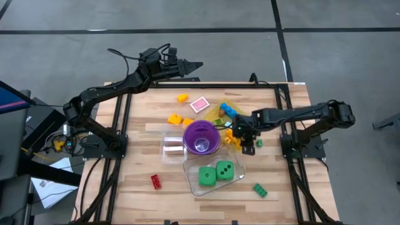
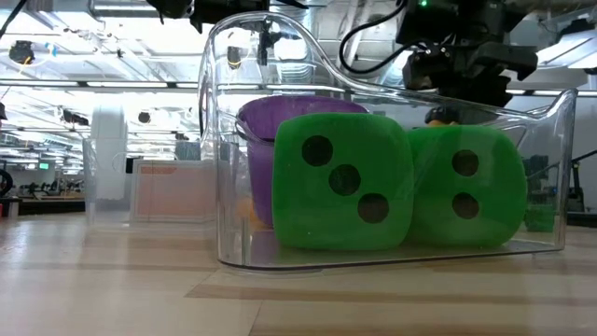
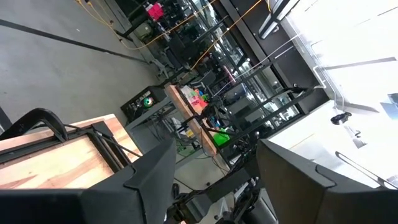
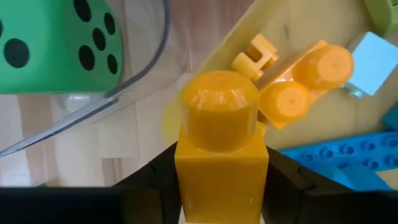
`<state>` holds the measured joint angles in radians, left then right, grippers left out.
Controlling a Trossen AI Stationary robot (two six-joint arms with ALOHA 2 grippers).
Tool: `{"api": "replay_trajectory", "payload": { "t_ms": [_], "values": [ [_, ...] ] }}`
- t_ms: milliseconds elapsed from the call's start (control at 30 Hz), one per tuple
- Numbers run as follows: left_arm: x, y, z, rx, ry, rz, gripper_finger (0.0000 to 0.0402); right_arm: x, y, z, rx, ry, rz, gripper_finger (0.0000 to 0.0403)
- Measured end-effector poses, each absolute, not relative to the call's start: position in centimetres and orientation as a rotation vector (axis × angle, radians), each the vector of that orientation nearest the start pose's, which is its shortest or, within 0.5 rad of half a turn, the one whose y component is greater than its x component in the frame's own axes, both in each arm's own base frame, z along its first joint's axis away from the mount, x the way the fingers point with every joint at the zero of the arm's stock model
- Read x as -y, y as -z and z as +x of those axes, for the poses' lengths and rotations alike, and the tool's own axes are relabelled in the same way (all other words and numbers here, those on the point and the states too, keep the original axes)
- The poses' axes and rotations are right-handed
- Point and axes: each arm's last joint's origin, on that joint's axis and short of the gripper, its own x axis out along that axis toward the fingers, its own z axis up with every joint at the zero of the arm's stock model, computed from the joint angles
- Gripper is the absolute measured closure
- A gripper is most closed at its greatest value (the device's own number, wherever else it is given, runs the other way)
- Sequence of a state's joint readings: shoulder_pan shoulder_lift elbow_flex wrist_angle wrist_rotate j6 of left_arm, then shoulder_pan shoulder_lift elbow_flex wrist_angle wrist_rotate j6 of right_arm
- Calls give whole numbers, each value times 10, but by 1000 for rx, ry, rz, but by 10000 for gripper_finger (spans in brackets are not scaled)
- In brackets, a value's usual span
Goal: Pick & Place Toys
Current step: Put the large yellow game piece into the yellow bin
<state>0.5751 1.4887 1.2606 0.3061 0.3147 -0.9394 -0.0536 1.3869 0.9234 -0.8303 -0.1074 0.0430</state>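
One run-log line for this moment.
right gripper: shut on orange brick, over yellow tray | left gripper: open, empty, beyond table's far edge | dice: in clear tub

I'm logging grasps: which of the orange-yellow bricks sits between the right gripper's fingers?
The single-stud orange brick, between the right gripper's fingers; the two-stud orange brick lies free beyond it on the yellow tray.

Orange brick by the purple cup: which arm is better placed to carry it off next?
The right. Its gripper is at the orange brick, jaws on either side of it, beside the purple cup. The left gripper hangs beyond the table's far edge, away from the toys.
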Motion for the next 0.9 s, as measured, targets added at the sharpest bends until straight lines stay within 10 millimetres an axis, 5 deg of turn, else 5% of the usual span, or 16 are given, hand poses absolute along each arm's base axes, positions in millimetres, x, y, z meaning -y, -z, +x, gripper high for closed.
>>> {"api": "replay_trajectory", "payload": {
  "t_ms": [600, 900],
  "values": [
    [-180, -377, 295, 186, -206, -900, 183, 13, -214, 243, -1295, 7, 251, 224],
    [-180, -377, 295, 186, -204, -900, 183, 23, -255, 228, -1028, 95, 377, 215]
  ]
}}
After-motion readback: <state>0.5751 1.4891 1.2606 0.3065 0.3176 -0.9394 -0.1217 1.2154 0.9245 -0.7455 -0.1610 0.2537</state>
